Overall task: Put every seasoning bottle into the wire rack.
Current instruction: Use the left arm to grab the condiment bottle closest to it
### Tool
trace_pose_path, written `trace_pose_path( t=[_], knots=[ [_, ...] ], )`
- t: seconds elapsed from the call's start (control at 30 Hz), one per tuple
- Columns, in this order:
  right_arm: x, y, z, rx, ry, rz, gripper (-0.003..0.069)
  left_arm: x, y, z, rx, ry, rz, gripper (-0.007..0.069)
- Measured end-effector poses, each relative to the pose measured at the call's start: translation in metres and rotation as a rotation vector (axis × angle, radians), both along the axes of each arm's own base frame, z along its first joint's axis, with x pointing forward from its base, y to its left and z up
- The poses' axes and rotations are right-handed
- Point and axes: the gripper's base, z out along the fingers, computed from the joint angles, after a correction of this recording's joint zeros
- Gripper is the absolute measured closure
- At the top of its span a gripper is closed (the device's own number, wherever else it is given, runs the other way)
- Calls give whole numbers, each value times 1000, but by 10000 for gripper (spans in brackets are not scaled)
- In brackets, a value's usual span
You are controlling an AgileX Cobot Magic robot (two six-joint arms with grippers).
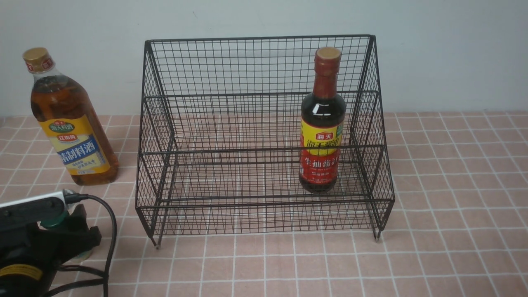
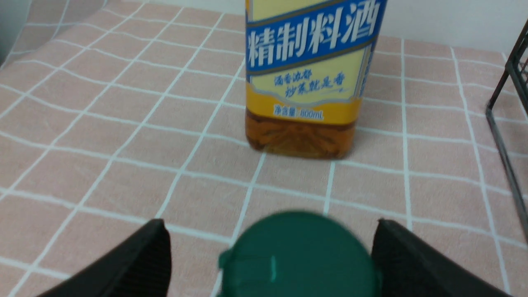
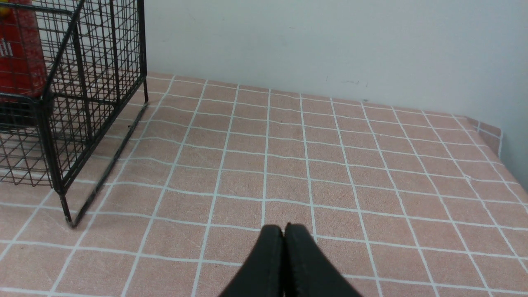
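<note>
Straddling the tiny green-capped shaker jar, the left gripper stands spread, jar upright between its jaws, left of the large black wire-mesh rack; right gripper pressed together, well apart.

Wire rack: soy-sauce bottle blocks its right end, remaining tier room left of it open; amber bottle stands beyond its left side.

Mock kitchen counter: tile-print cloth, bare wall, soy-sauce bottle.
</note>
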Motion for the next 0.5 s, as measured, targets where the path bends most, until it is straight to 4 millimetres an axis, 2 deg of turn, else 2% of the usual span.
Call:
trace_pose_path(
  t=[0.33,0.5],
  knots=[
    [0,0,0,0,0,0,673,2,4,1,-7,-10,51,33],
    [0,0,0,0,0,0,673,2,6,-5,-7,16,72,33]
  ],
)
